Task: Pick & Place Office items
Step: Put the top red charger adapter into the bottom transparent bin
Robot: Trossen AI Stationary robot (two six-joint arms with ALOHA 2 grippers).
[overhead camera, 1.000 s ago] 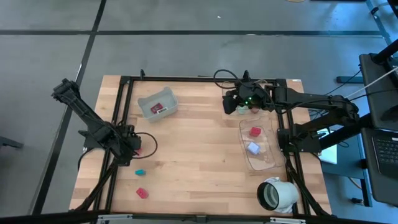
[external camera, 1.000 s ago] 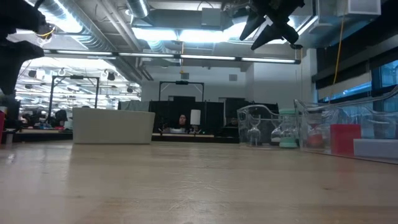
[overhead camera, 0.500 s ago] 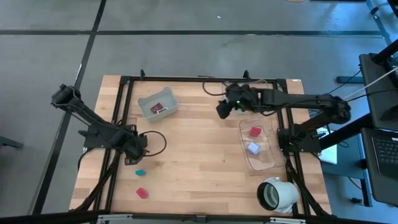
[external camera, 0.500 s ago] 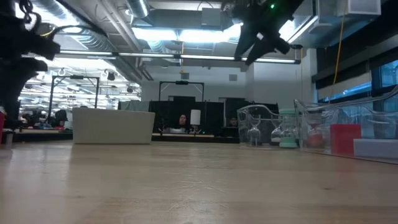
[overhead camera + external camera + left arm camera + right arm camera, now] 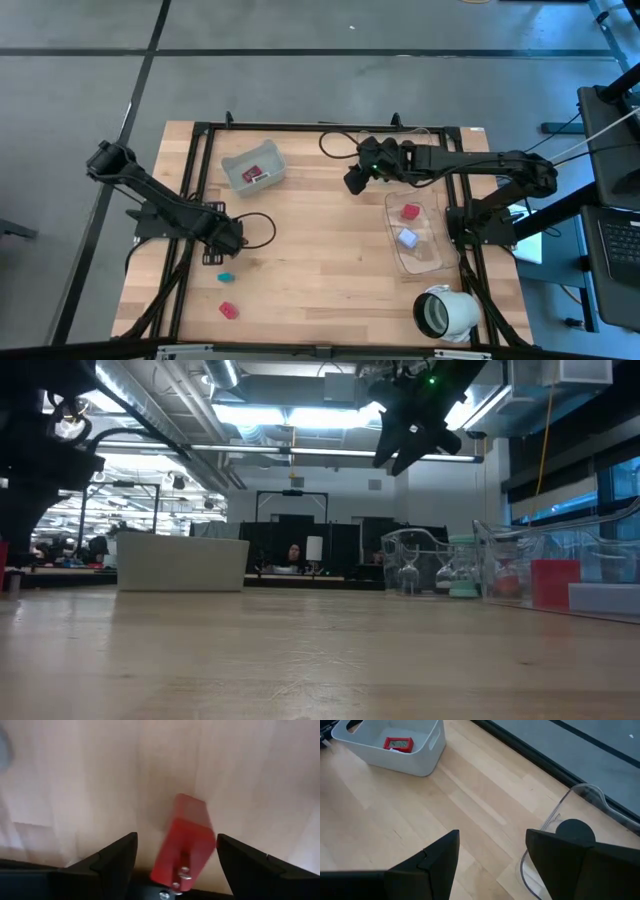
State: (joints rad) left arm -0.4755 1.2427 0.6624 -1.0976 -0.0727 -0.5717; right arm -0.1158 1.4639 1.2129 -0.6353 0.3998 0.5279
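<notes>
Left claw (image 5: 175, 865), fingers spread around a red block (image 5: 184, 842) without visibly clamping it, must close next; right claw (image 5: 492, 852) hovers open, empty, above the desk (image 5: 320, 250).

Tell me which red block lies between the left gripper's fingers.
It is the red block seen in the left wrist view, between the open fingers of the left gripper. The other red pieces lie in the grey tray, the clear tray, and at the table's front.
</notes>
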